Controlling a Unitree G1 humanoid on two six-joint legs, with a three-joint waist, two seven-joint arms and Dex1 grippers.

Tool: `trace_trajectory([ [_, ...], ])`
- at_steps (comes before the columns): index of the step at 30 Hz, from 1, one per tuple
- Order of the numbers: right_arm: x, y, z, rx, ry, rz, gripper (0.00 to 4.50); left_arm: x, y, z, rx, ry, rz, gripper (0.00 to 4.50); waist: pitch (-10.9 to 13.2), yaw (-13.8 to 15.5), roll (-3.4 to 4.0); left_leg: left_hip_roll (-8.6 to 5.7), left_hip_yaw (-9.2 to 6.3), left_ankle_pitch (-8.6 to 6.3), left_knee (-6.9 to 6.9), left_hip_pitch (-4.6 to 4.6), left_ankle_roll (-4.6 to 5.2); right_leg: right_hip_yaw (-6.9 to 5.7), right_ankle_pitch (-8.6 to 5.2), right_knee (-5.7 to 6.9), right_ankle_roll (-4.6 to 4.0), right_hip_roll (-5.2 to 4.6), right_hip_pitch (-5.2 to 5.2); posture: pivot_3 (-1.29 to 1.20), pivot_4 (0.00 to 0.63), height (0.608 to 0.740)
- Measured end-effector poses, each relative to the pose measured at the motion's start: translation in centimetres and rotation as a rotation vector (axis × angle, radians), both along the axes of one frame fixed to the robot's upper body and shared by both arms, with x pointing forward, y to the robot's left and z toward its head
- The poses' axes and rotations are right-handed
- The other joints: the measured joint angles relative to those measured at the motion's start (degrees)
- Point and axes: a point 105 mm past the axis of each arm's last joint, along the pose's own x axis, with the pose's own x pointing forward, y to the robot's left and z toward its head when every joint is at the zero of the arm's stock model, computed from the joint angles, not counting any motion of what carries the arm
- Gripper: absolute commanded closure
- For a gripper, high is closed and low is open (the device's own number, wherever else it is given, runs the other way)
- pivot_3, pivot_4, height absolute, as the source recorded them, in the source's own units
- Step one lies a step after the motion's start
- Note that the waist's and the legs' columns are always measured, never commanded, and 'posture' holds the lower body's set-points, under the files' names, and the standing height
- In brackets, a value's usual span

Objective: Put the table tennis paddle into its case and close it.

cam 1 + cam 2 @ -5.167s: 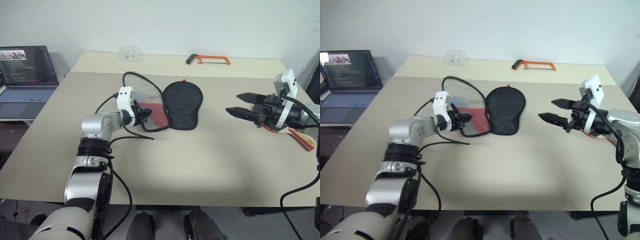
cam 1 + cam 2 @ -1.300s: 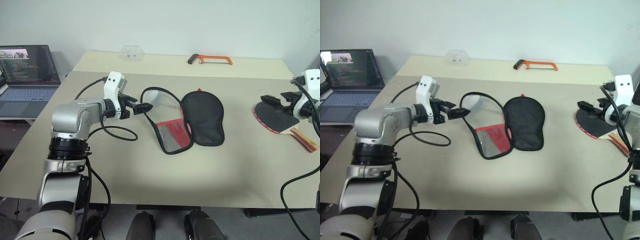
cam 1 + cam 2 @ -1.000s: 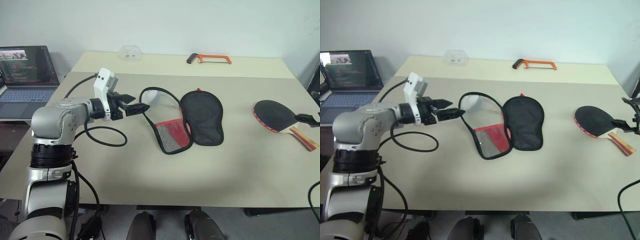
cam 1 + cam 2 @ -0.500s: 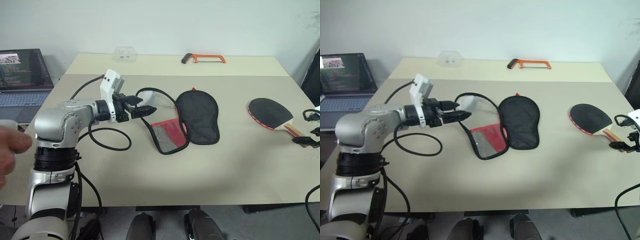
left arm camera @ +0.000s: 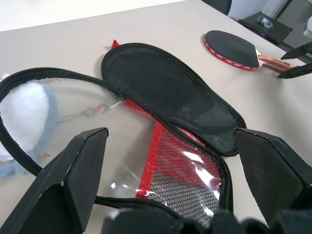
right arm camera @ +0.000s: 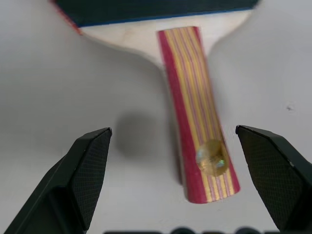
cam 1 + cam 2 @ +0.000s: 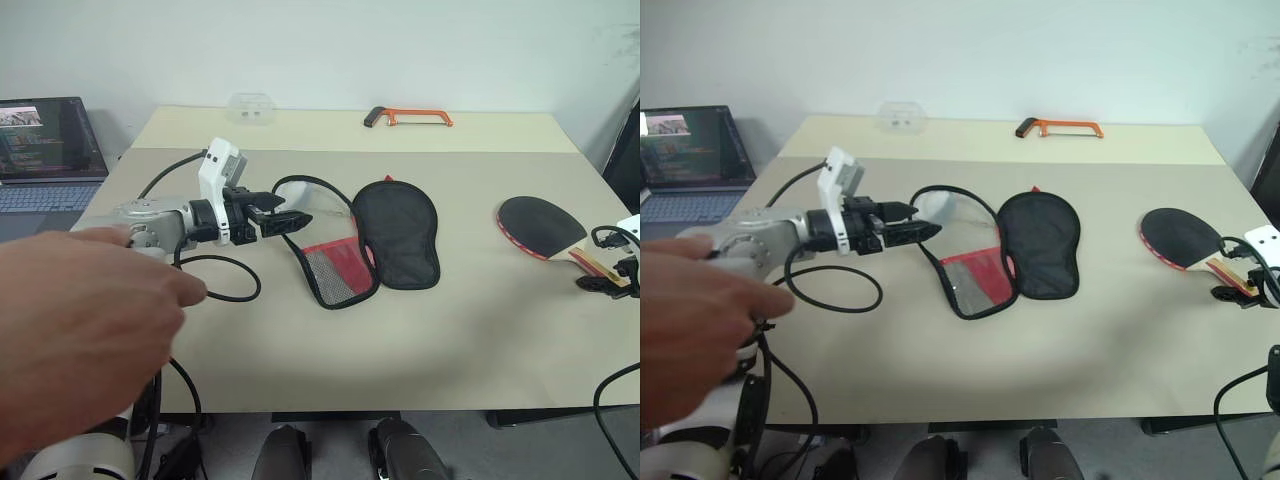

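Note:
The table tennis paddle (image 7: 538, 224) lies flat at the table's right, black face up, its red-and-wood handle (image 6: 192, 107) pointing to the right edge. The case (image 7: 395, 232) lies unzipped in the middle, with the black half on the right and the clear half with red panel and mesh (image 7: 335, 268) on the left. My left gripper (image 7: 292, 216) hovers open over the clear half's left rim, holding nothing. My right gripper (image 6: 171, 130) is open just above the handle, one finger on each side.
A person's hand (image 7: 85, 335) reaches in at the front left, covering part of my left arm. An orange hacksaw (image 7: 410, 117) and a clear plastic box (image 7: 248, 105) lie at the table's far edge. A laptop (image 7: 45, 140) stands far left.
My right gripper has come down over the paddle's handle. A person's hand has come into view at the front left and grown larger. The left gripper has opened, risen and moved to the left.

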Motion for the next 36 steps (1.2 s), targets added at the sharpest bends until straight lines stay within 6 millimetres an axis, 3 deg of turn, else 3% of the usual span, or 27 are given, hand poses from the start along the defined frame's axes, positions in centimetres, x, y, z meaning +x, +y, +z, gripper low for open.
trace_trajectory([
  [12, -0.4, -0.6, -0.8, -0.008, -0.012, -0.039, 0.00, -0.1, 0.2, 0.3, 0.020, -0.011, 0.019, 0.02, 0.00, 0.01, 0.00, 0.00, 0.01, 0.00, 0.02, 0.02, 0.00, -0.05, 0.00, 0.00, 0.01, 0.00, 0.06, 0.00, 0.150, 0.740],
  [22, -0.7, -0.2, -2.0, 0.025, 0.009, -0.051, 3.09, 0.0, 0.1, 1.1, 0.024, -0.029, 0.015, 0.00, -0.02, 0.07, -0.04, -0.07, -0.07, 0.00, 0.09, 0.37, 0.00, -0.11, 0.02, -0.13, 0.04, -0.01, 0.66, 0.00, 0.150, 0.740],
  [23, -0.8, -0.3, -2.1, 0.024, 0.012, -0.051, 3.21, 0.0, 0.1, 1.2, 0.024, -0.033, 0.015, 0.00, -0.02, 0.07, -0.04, -0.09, -0.07, -0.01, 0.07, 0.52, 0.00, -0.11, 0.01, -0.16, 0.05, -0.02, 0.83, 0.00, 0.150, 0.740],
  [36, -0.4, 0.3, -1.2, 0.132, -0.013, -0.099, 3.21, 0.0, 0.3, 0.5, 0.021, -0.021, 0.043, 0.00, 0.00, 0.01, -0.01, -0.11, -0.06, -0.01, -0.03, 0.75, 0.00, -0.07, 0.00, -0.14, 0.04, -0.05, 0.94, 0.00, 0.150, 0.740],
])
